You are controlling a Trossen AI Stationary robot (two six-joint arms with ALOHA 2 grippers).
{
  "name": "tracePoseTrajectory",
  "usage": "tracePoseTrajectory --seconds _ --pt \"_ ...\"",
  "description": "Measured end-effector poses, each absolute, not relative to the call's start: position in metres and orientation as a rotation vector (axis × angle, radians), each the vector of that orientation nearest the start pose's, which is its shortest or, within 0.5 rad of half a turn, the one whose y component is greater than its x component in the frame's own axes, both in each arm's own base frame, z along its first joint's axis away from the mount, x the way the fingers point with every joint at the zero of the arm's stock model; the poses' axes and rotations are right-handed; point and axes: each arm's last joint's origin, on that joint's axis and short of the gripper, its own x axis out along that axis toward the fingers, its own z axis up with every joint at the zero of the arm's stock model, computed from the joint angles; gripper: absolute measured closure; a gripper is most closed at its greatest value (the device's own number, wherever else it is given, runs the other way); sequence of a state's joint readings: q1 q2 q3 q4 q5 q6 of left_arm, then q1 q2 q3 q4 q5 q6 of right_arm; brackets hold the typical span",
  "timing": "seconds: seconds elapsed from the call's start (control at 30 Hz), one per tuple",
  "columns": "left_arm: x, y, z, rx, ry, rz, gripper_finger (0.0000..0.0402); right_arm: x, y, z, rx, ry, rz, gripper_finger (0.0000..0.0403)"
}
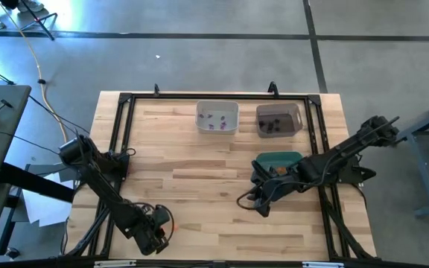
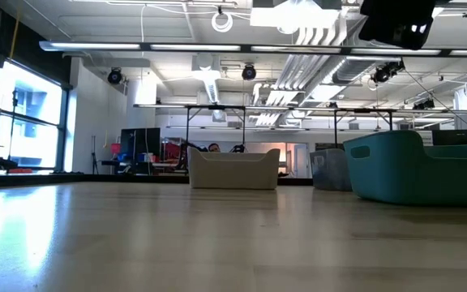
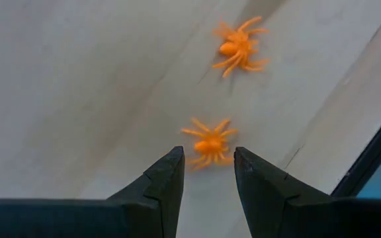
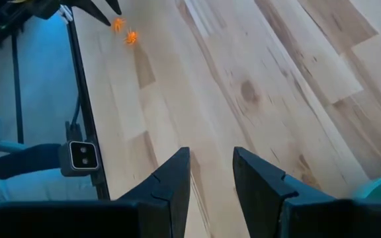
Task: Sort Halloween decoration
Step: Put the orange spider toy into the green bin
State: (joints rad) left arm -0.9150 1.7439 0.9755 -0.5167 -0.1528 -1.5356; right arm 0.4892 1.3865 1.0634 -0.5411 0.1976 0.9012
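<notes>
The left gripper [image 3: 207,173] sits at the lower left of the high view, near the table's [image 1: 222,171] front edge, its fingers [image 3: 167,182] parted by a narrow gap and holding nothing. An orange spider [image 3: 210,143] lies on the wood just beyond the tips, in line with the gap and not yet between the fingers. A second orange spider [image 3: 238,45] lies farther off, toward the upper right of the left wrist view. The right gripper [image 4: 211,173] hangs at centre right of the high view, beside the teal bin [image 1: 278,161], fingers slightly apart and empty. Purple trinkets [image 1: 215,120] lie in the white bin [image 1: 217,108]; dark ones [image 1: 273,124] in the grey bin [image 1: 279,110].
</notes>
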Motion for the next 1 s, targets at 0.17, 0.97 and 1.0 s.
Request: tracePoseTrajectory --seconds 0.17,0.97,1.0 --pt "0.193 -0.244 0.137 -0.636 1.283 0.325 0.0280 0.255 0.129 0.269 0.552 0.863 -0.110 0.0295" --pt "0.203 -0.244 0.129 -0.644 1.351 0.375 0.0400 0.255 0.129 0.269 0.552 0.860 -0.111 0.0295" --pt "0.205 -0.245 0.133 -0.641 1.342 0.376 0.0401 0.255 0.128 0.269 0.549 0.856 -0.117 0.0295"
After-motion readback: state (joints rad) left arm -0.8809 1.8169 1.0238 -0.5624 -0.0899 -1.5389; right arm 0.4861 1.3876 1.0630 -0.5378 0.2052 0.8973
